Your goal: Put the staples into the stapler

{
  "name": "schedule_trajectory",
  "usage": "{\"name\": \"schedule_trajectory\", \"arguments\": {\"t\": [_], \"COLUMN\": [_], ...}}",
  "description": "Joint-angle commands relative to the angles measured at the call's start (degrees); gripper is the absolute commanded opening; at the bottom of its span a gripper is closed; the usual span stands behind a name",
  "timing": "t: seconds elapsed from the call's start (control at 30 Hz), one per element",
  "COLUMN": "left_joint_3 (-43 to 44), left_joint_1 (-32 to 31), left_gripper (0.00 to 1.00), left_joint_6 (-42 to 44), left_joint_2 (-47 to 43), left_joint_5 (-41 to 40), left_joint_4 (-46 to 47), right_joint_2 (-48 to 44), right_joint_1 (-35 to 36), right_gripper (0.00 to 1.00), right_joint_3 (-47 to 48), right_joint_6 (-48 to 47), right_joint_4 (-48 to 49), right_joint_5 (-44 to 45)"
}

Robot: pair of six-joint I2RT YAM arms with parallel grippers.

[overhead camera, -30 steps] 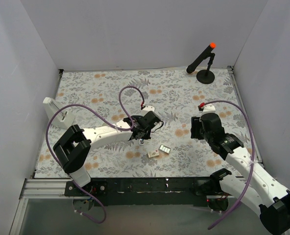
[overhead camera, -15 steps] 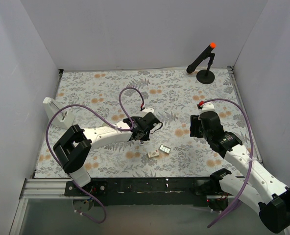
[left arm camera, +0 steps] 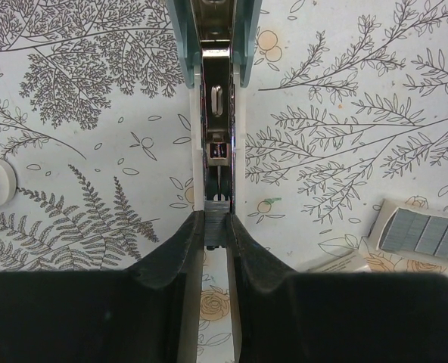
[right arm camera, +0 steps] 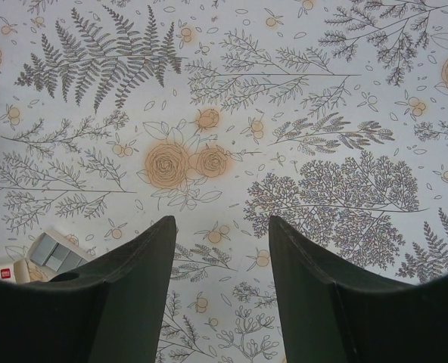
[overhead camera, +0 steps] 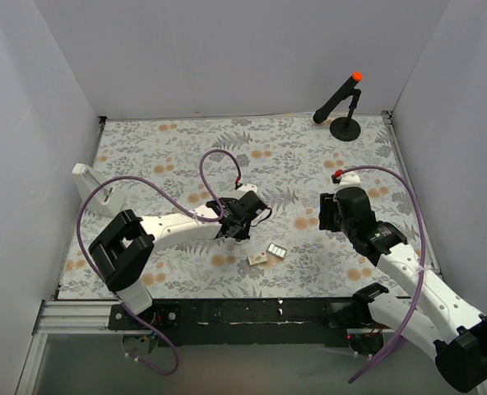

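The stapler (left arm camera: pixel 216 106) lies open on the flowered mat, its metal channel running away from me between white and teal side walls. My left gripper (left arm camera: pixel 216 219) is shut on a strip of staples at the near end of that channel. In the top view the left gripper (overhead camera: pixel 237 220) sits mid-table with the stapler hidden under it. The staples (overhead camera: pixel 277 249) are silvery rows in a small tray, with the beige box (overhead camera: pixel 257 258) beside it. They also show in the left wrist view (left arm camera: pixel 424 234) and the right wrist view (right arm camera: pixel 57 253). My right gripper (right arm camera: pixel 220 227) is open and empty above the mat (overhead camera: pixel 330 212).
A black stand with an orange tip (overhead camera: pixel 342 103) is at the back right. A white bracket (overhead camera: pixel 95 185) sits at the left edge. Purple cables loop over the mat near the left arm (overhead camera: pixel 215 169). White walls close in three sides.
My left gripper has shifted slightly towards the near left with the strip of staples. The right wrist has moved a little towards the back.
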Motion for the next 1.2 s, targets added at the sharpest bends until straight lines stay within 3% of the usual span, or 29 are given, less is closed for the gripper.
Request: {"name": "schedule_trajectory", "arguments": {"t": [0.0, 1.17], "left_joint_3": [0.09, -0.34], "left_joint_1": [0.21, 0.64], "left_gripper": [0.0, 0.0], "left_joint_6": [-0.67, -2.6], "left_joint_2": [-3.85, -4.12], "left_joint_5": [-0.04, -1.71], "left_joint_4": [0.55, 0.99], "right_joint_2": [-0.79, 0.44], "right_joint_1": [-0.34, -0.34], "right_gripper": [0.6, 0.6], "right_joint_3": [2.73, 3.35], "right_joint_6": [0.27, 0.26], "right_joint_4": [1.42, 1.6], "right_joint_5": [0.26, -0.79]}}
